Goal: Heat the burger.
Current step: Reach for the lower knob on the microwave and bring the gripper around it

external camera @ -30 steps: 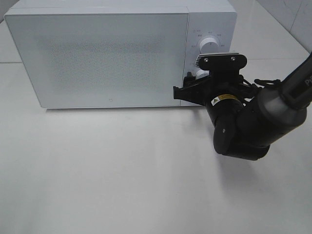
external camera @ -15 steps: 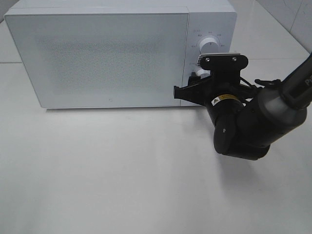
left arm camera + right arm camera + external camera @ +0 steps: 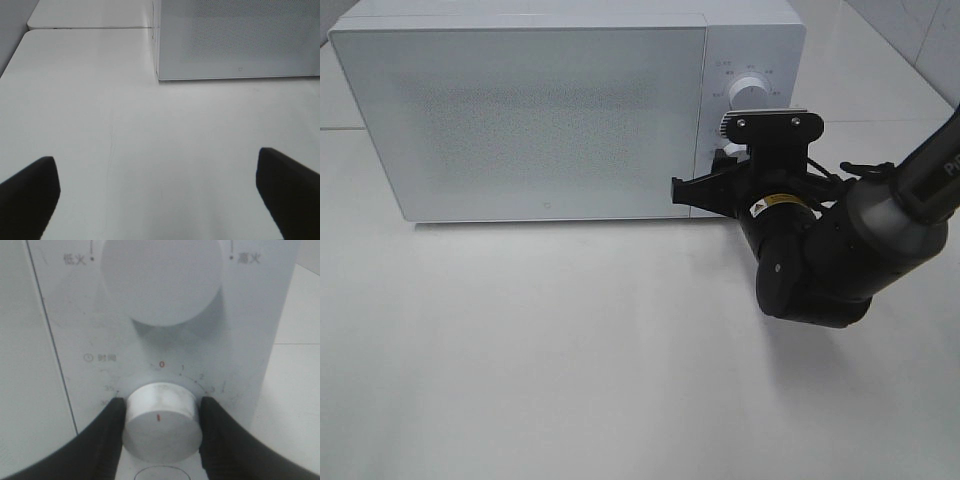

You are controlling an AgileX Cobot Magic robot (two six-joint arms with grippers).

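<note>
On the microwave panel (image 3: 250, 340), 低火 and 高火 flanked the upper knob (image 3: 160, 280); 时间, 0, 1, 2, 3 stood above the lower knob (image 3: 160, 422).

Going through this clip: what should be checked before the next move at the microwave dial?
1. Door of the white box microwave shut: ok.
2. Whether the burger is inside: cannot tell, the door hides the cavity.
3. Jaws of the right gripper straddle the round white timer knob and look to touch both sides: ok.
4. The knob's red mark points at the red zero, time not yet set: ok.
5. The left gripper is open over the white tabletop, clear of the door: ok.
</note>
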